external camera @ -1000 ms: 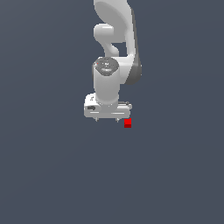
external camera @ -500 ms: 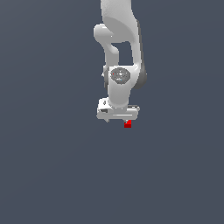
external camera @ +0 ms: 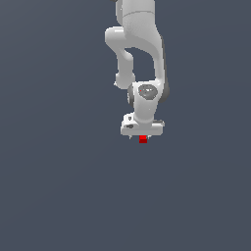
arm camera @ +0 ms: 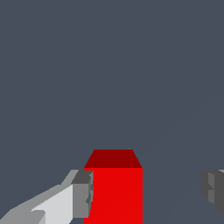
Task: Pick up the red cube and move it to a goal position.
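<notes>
The small, bright red cube with flat plain faces [arm camera: 113, 188] is the landmark here. In the wrist view it stands between the two grey fingertips of the white robot gripper [arm camera: 146, 190]. One grey pad [arm camera: 83, 194] sits right against one side face of the cube, touching it or nearly so; the other pad, at the far edge of that picture, stands clearly apart from the opposite face, with bare surface showing between them. So the pincer is spread wide, wider than the cube, and grips nothing.

The cube's top face shows brighter red than the side face seen in the wrist view, and it appears level, not tilted.

In the exterior view the red cube [external camera: 142, 139] shows just beneath the pale gripper body [external camera: 142, 132], and most of it peeks out below. The white jointed arm [external camera: 139, 54] rises above the cube and runs out of the picture at the top. The flat, dark blue-grey ground [external camera: 59, 186] stretches on every side of the cube. Whether the cube rests on that ground cannot be told for certain from either view.
</notes>
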Controlling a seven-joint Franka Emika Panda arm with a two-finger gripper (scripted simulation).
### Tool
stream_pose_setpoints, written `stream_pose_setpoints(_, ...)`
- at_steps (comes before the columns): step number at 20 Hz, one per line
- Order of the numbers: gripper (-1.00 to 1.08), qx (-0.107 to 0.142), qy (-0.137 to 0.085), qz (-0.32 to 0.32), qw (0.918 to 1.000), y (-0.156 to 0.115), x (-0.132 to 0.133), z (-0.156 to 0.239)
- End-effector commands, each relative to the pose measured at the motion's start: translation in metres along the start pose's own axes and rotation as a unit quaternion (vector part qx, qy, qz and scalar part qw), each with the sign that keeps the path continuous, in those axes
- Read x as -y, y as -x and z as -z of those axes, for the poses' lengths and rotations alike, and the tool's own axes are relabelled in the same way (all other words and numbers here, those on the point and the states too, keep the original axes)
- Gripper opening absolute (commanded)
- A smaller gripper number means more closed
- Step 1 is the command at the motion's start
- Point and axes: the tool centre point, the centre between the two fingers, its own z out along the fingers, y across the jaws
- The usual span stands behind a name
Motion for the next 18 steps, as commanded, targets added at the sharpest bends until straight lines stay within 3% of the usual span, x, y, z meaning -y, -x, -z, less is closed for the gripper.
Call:
stream_pose_setpoints(1,1.0,0.007,0.0,0.001,1.0,0.01,0.009,-0.02)
stream_pose_setpoints(7,1.0,0.006,-0.001,0.002,1.0,0.014,0.018,-0.029)
stream_pose_setpoints(8,-1.0,0.006,-0.001,0.002,1.0,0.014,0.018,-0.029)
stream_pose_setpoints(17,-1.0,0.006,-0.001,0.002,1.0,0.014,0.018,-0.029)
stream_pose_setpoints(18,-1.0,-0.004,-0.004,0.006,1.0,0.007,0.024,-0.02)
